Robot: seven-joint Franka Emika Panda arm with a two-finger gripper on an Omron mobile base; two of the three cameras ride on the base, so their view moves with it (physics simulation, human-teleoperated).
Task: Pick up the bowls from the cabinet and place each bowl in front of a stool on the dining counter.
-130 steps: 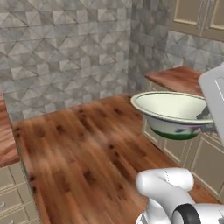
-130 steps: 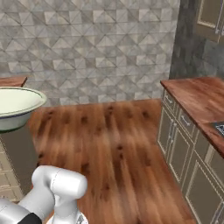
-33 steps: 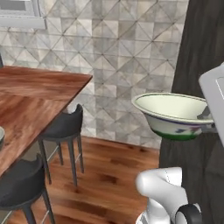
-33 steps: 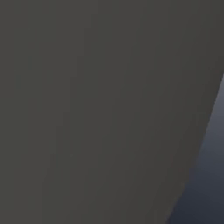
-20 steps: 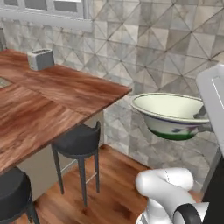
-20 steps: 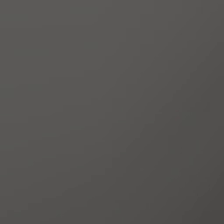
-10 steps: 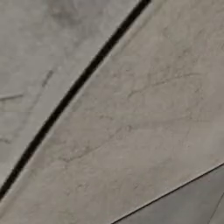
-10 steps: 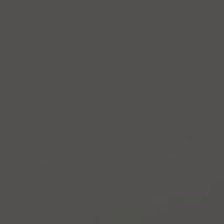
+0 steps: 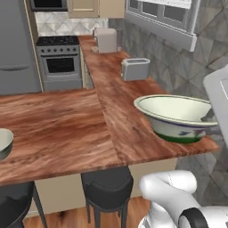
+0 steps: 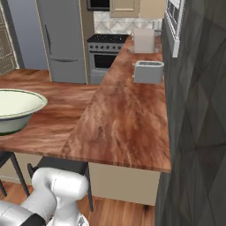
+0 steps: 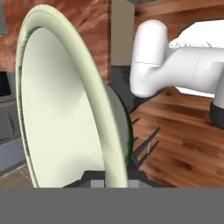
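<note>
Above the near right corner of the table (image 9: pixel 67 129), carried clear of the wood in the left base view: wide bowl (image 9: pixel 176 116), upright, cream-green inside, dark green band low on the outside, rim pinched at its right side by the end effector (image 9: pixel 208 119), closed on that rim. Same wide bowl (image 10: pixel 15 109) at the left edge of the right base view, over the table's (image 10: pixel 119 119) front overhang. From the hand view, bowl (image 11: pixel 65 113) seen edge-on and rolled by the camera, pale inside facing left, dark underside facing right, rim running down between the finger tips at the bottom; past it, plank floor (image 11: pixel 183 144) and thin dark stool legs. Left base view only: second bowl (image 9: pixel 4 141) resting on the table at its far left edge, cut off by the frame; black stool (image 9: pixel 107 187) under the overhang just left of the held bowl, another stool (image 9: pixel 13 202) further left below the second bowl. Both base views: toaster (image 9: pixel 136 69) well behind the held bowl on the table's long arm along the wall, boxy beige appliance (image 9: pixel 106 40) beyond it, range (image 9: pixel 58 62) at the far end. Right base view only, more fully: grey refrigerator (image 10: pixel 62 39) left of the range, and dark wall (image 10: pixel 198 110) close along the table's right edge.
</note>
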